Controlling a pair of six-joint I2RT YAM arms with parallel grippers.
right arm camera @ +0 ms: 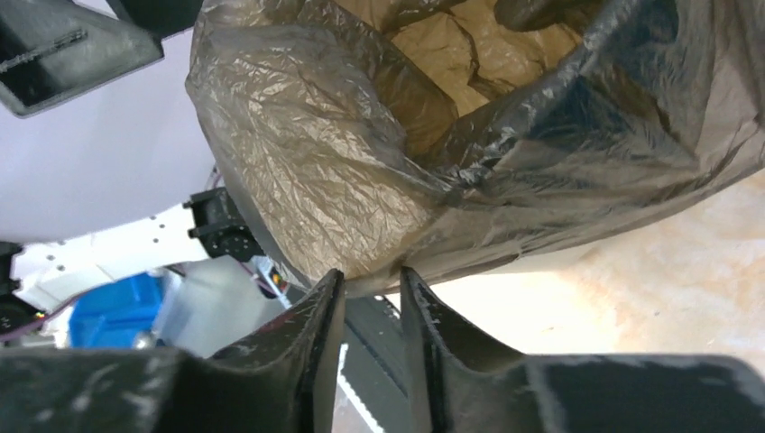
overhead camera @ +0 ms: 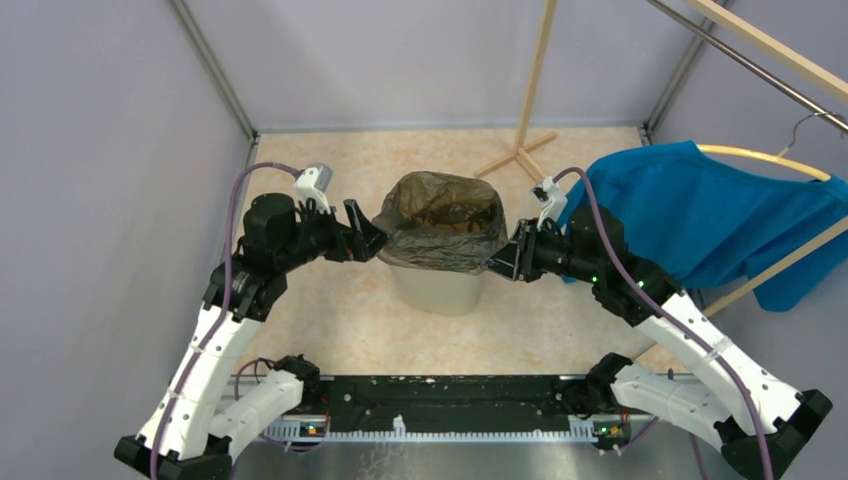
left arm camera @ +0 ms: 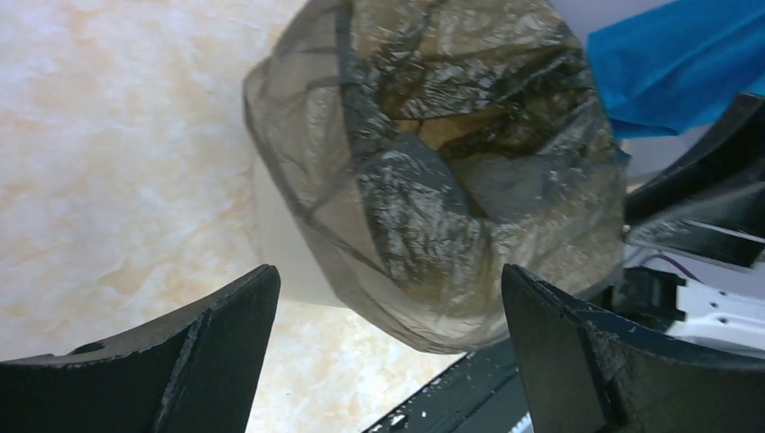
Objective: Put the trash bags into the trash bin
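Left gripper (left arm camera: 388,272) gapes wide, empty, facing the trash bag (left arm camera: 433,162), which hides most of the trash bin (overhead camera: 437,288). Right gripper (right arm camera: 372,273) is narrowed at the bag's hem, its grip unclear. Blue garment (overhead camera: 700,215) hangs beside.

The trash bag (left arm camera: 433,171) drapes over the trash bin (left arm camera: 284,262). The left gripper (left arm camera: 388,275) gapes wide, near the bin.

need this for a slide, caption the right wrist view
right pincer nipping the edge of the wrinkly bag, its mouth gaping above
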